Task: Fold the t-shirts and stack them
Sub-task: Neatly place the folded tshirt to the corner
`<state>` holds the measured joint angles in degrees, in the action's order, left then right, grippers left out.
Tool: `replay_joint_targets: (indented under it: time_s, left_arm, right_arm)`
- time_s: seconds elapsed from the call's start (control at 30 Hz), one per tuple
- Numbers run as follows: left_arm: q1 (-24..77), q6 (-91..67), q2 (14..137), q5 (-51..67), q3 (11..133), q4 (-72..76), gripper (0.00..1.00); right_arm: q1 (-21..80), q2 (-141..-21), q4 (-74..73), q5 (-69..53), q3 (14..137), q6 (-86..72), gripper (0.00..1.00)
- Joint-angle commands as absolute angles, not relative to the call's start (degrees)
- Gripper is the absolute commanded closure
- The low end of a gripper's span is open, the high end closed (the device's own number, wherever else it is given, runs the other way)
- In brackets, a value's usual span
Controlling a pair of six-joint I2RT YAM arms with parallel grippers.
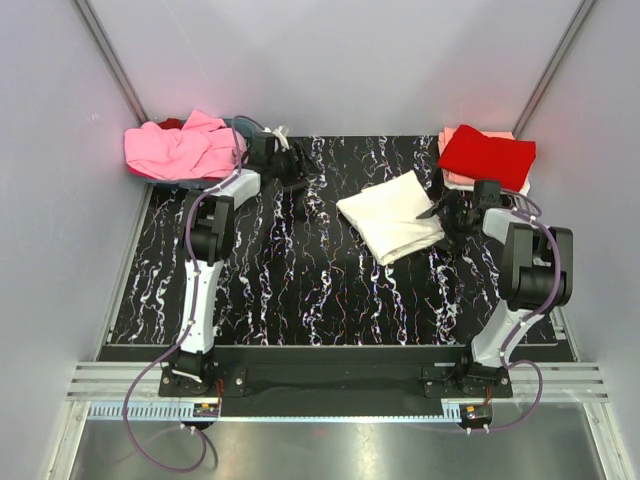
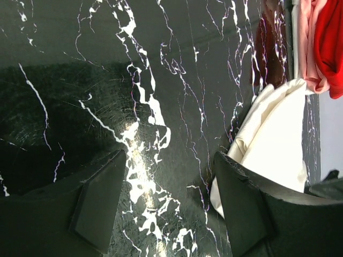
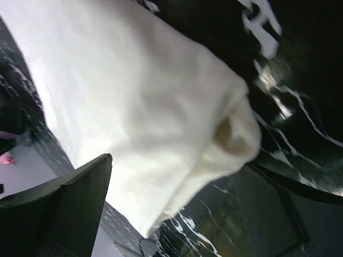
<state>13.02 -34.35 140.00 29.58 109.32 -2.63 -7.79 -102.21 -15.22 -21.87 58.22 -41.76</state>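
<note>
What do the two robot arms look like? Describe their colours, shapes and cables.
Both the left arm and the right arm have white tubular links joined by chunky black joints, standing on black bases. A purple cable loops from each base up along the arm. The jaws are black, flat and wedge-shaped.

Folded white t-shirt, right hand at its edge, red shirt behind, pink heap back left
</note>
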Motion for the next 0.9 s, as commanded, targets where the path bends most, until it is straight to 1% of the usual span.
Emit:
replay_joint_targets:
  time_s: [0.0,0.07,0.1,0.13,0.17,0.2,0.23,0.3,0.33,0.37,0.4,0.47,0.5,0.57,0.6,0.67,0.8,0.87]
  left_arm:
    - [12.4,-34.5,136.6,31.2,108.9,1.7,0.28]
    - [12.3,-34.6,136.4,31.2,108.6,1.8,0.28]
    - [12.3,-34.6,136.4,31.3,108.6,1.8,0.28]
    - [12.2,-34.7,136.3,31.4,108.5,1.9,0.28]
    - [12.1,-34.9,136.3,31.4,108.4,2.2,0.28]
    - [12.1,-34.9,136.3,31.5,108.3,2.3,0.28]
    - [12.1,-35.1,136.4,31.5,108.3,2.3,0.28]
    - [12.0,-35.1,136.2,31.7,108.1,2.5,0.28]
    - [12.0,-35.1,136.2,31.8,108.1,2.5,0.28]
    - [12.0,-35.1,136.1,31.9,108.0,2.5,0.28]
    - [11.9,-35.2,136.1,32.1,107.8,2.7,0.28]
    - [11.7,-35.6,136.1,32.3,107.4,3.1,0.28]
    - [11.7,-35.9,136.1,32.3,107.1,3.8,0.28]
    - [11.4,-36.3,136.1,32.9,107.1,4.2,0.28]
    - [11.5,-36.6,136.2,33.0,107.1,4.5,0.28]
    - [11.3,-36.9,136.2,33.1,106.8,5.0,0.28]
    - [11.2,-37.4,136.3,33.4,106.4,5.7,0.28]
    - [11.2,-37.7,136.4,33.6,106.3,5.9,0.28]
  right_arm:
    - [-7.3,-108.9,-10.4,-21.7,59.6,-43.9,0.00]
    - [-6.7,-110.9,-10.6,-21.4,61.9,-44.5,0.02]
    - [-6.5,-111.3,-9.4,-21.6,62.7,-45.1,0.12]
    - [-6.3,-111.4,-8.6,-22.1,62.9,-45.7,0.19]
    - [-6.0,-112.1,-7.7,-23.1,63.3,-46.1,0.31]
    - [-5.6,-112.6,-6.4,-23.5,64.2,-46.8,0.54]
    - [-5.3,-113.0,-5.8,-23.5,64.8,-46.9,0.63]
    - [-4.8,-114.7,-3.2,-23.8,66.2,-46.4,0.76]
    - [-4.8,-115.1,-2.0,-24.5,66.6,-46.3,0.91]
    - [-4.8,-115.9,-1.3,-25.7,67.2,-45.8,0.97]
    - [-4.8,-116.2,-1.0,-25.8,69.1,-44.1,1.00]
    - [-4.7,-116.5,-0.7,-27.6,71.3,-41.8,1.00]
    - [-4.8,-116.5,-4.2,-27.5,75.0,-38.7,1.00]
    - [-4.8,-115.1,-7.5,-28.4,78.7,-35.7,1.00]
    - [-4.8,-114.8,-12.3,-27.9,82.9,-32.7,1.00]
    - [-4.9,-114.2,-17.6,-27.1,87.9,-29.5,1.00]
    - [-5.2,-116.1,-33.2,-26.9,104.1,-20.7,1.00]
    - [-5.2,-117.2,-36.7,-25.6,108.3,-19.0,1.00]
